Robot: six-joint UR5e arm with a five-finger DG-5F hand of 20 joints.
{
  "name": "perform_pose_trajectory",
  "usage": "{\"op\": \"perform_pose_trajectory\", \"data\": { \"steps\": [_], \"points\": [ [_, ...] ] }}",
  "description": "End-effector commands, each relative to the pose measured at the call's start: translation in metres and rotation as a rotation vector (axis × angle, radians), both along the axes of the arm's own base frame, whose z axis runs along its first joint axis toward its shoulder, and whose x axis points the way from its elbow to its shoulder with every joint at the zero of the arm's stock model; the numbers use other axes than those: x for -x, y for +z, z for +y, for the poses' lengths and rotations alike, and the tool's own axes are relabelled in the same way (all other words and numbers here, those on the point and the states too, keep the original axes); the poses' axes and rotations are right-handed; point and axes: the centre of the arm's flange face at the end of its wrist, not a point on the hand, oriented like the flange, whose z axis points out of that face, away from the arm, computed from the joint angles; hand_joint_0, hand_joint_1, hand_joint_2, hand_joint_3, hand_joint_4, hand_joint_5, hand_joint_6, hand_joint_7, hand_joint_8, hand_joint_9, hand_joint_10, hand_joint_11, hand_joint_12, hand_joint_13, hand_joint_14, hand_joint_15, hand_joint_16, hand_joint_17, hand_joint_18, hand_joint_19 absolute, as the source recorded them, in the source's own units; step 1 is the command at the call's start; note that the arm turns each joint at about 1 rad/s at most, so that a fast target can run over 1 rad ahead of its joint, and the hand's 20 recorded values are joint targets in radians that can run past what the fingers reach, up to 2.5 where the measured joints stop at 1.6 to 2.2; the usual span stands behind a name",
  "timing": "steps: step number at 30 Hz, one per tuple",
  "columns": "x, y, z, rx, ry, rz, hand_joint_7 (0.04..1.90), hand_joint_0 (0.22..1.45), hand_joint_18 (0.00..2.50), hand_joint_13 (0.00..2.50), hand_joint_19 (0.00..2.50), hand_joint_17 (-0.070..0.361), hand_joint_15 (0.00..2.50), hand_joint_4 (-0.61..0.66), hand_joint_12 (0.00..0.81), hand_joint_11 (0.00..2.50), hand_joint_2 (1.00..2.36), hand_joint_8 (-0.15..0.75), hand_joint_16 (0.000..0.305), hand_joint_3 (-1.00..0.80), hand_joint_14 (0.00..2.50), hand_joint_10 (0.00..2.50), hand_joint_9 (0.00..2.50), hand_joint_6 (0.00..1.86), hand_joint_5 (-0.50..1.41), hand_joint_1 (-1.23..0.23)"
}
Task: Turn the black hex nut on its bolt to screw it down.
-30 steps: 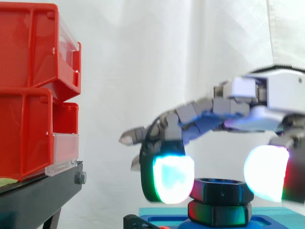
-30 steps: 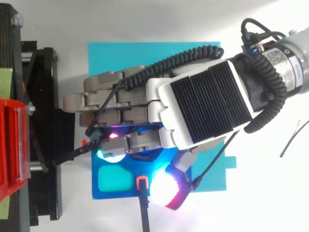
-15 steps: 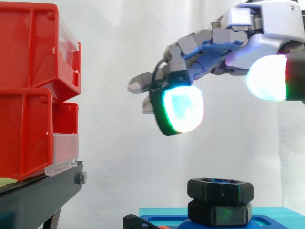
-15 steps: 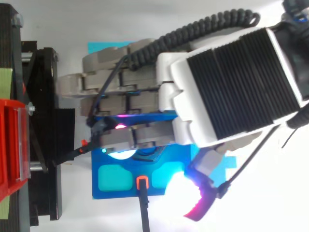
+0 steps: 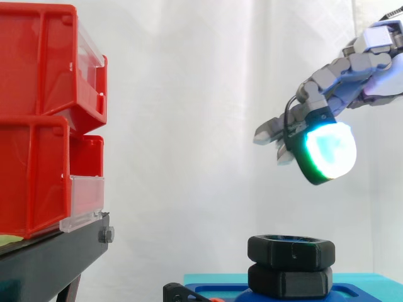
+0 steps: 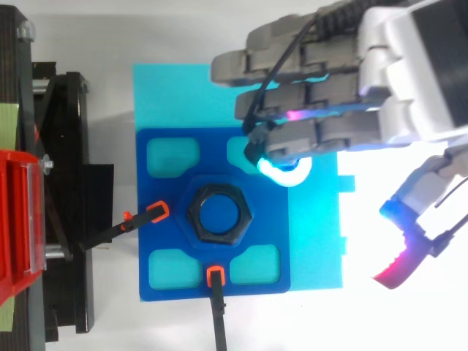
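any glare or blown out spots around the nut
Top view: the hand's glow whites out the table at right and leaves a cyan halo at the blue fixture's corner; the black hex nut has no glare. Side view: one pad glows cyan-green.

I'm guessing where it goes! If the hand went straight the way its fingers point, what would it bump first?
Probably the red bins, to the left. The hand points left and slightly down, above the black hex nut. Depth is unclear, so it might pass beside them.
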Motion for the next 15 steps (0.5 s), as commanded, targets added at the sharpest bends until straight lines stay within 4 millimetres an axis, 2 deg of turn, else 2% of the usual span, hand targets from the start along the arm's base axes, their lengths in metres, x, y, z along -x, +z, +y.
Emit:
{"op": "perform_pose_trajectory", "data": {
  "steps": [1,4,12,15],
  "points": [
    [0.028,-0.037,-0.001,-0.048,-0.043,0.038,1.15,0.45,0.34,0.28,0.18,0.131,0.0,0.33,0.393,0.16,1.0,0.329,0.058,-0.5,0.0,0.01,0.62,0.5,-0.12,-0.41],
    [0.033,-0.051,-0.002,-0.083,-0.069,0.032,1.15,0.46,0.35,0.28,0.19,0.13,0.0,0.33,0.391,0.16,1.0,0.328,0.058,-0.5,0.0,0.0,0.62,0.5,-0.13,-0.41],
    [0.032,-0.052,0.003,-0.192,-0.087,0.064,1.13,0.47,0.35,0.28,0.18,0.128,0.0,0.32,0.387,0.16,1.0,0.321,0.057,-0.5,0.0,0.0,0.61,0.5,-0.13,-0.42],
    [0.03,-0.052,0.003,-0.293,-0.129,0.089,1.12,0.46,0.34,0.28,0.19,0.128,0.0,0.32,0.387,0.14,1.0,0.322,0.057,-0.5,0.0,0.0,0.61,0.5,-0.13,-0.41]
  ]
}}
